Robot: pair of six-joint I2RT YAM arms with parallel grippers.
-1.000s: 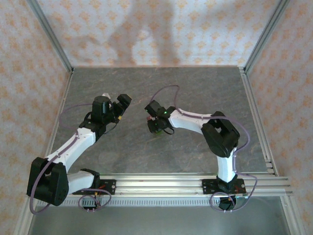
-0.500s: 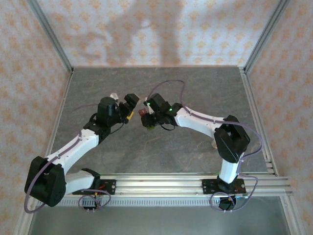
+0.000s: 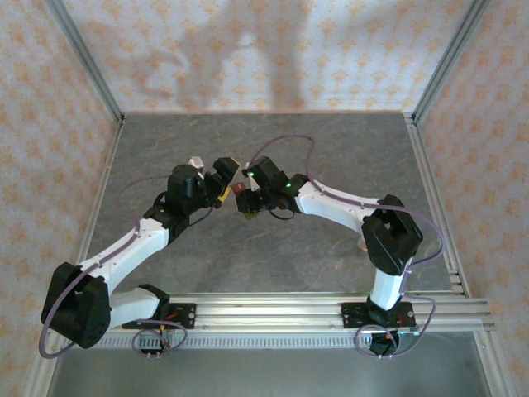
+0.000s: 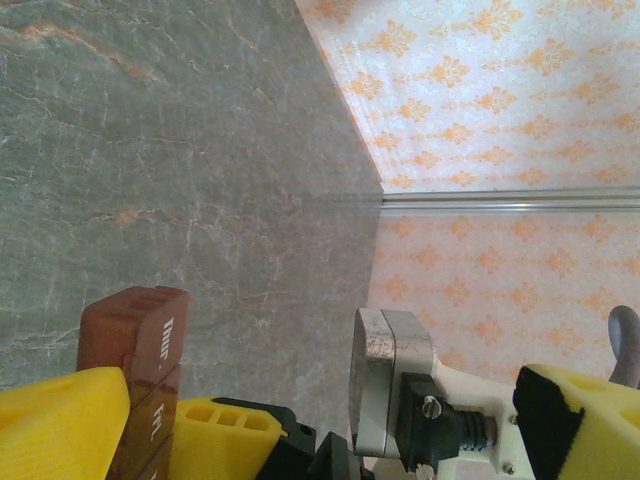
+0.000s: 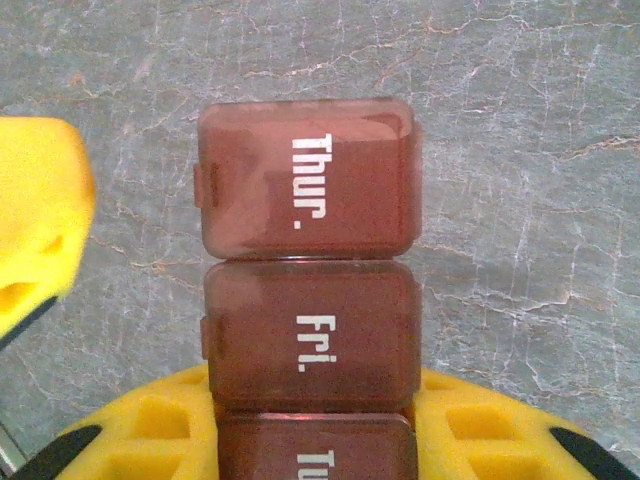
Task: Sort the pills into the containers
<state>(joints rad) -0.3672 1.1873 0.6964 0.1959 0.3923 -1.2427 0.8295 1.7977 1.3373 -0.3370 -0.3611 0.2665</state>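
Observation:
The containers (image 5: 305, 250) are a reddish-brown strip of joined compartments with shut lids reading "Thur.", "Fri." and "Tu". My right gripper (image 5: 310, 425) is shut on the strip's lower part, a yellow finger on each side, and holds it above the table. From above, the containers (image 3: 241, 193) sit at the right gripper (image 3: 248, 198), with a green end (image 3: 249, 217) below. My left gripper (image 3: 223, 177) stands open just left of the strip. One of its yellow fingers (image 5: 38, 235) is beside the "Thur." box without touching it. In the left wrist view the containers (image 4: 140, 335) rise beside that finger (image 4: 60, 425).
The grey stone-patterned table (image 3: 273, 256) is walled by patterned panels with metal posts (image 3: 83, 58). Aluminium rails (image 3: 273, 310) run along the near edge. A small pale object (image 3: 362, 242) lies by the right arm's elbow. The right arm's wrist camera (image 4: 390, 375) sits between my left fingers.
The right gripper has lifted the strip off the table and carried it left. The left gripper has moved right to meet it.

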